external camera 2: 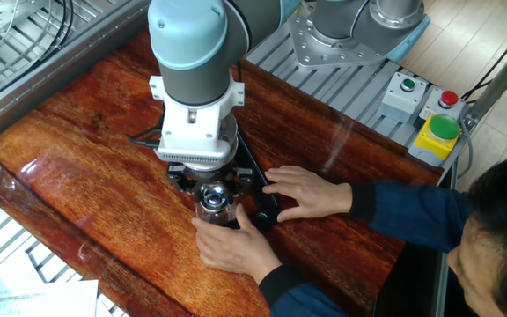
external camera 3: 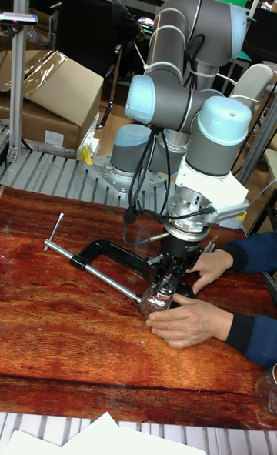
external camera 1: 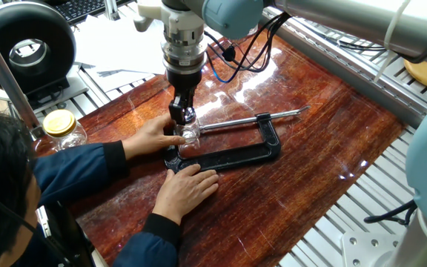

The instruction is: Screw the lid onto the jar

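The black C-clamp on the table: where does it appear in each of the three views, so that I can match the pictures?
One fixed view: the black C-clamp lies at centre, right of the gripper.
The other fixed view: mostly hidden; a black part shows at centre, under the person's hand.
Tall fixed view: it lies left of centre, screw pointing left.
Shared landmark: the jar, held by the person under the gripper.
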Tool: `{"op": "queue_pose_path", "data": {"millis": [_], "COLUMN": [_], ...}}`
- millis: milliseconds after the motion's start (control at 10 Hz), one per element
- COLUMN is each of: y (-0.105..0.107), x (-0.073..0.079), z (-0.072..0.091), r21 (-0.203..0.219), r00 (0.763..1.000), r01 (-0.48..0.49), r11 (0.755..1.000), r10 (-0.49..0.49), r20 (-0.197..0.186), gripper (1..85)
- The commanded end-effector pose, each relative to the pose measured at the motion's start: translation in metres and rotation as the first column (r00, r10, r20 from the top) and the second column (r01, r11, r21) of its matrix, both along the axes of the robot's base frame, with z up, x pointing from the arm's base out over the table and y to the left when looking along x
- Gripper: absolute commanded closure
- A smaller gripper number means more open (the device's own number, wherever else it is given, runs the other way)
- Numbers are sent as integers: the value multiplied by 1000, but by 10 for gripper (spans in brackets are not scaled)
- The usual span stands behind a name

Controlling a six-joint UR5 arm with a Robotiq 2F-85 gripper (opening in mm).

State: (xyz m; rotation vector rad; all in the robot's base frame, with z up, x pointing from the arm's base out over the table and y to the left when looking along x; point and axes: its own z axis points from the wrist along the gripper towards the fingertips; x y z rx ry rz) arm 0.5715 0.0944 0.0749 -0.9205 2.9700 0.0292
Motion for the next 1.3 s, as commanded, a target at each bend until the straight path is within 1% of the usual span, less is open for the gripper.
{"op": "queue_pose_path", "data": {"millis": [0, 300, 800, 1200], "y": [1, 1, 1, -1], "x": [-4, -7, -3, -5], "z": [2, 1, -3, 0], "r21": [10, 4, 6, 11], "r00": [1000, 1000, 999, 999], "r01": [-2, -15, -41, -44], "r11": [1000, 1000, 999, 999], "r10": [3, 15, 41, 45], "r20": [-6, -12, -8, -23], "gripper": [843, 843, 843, 843]}}
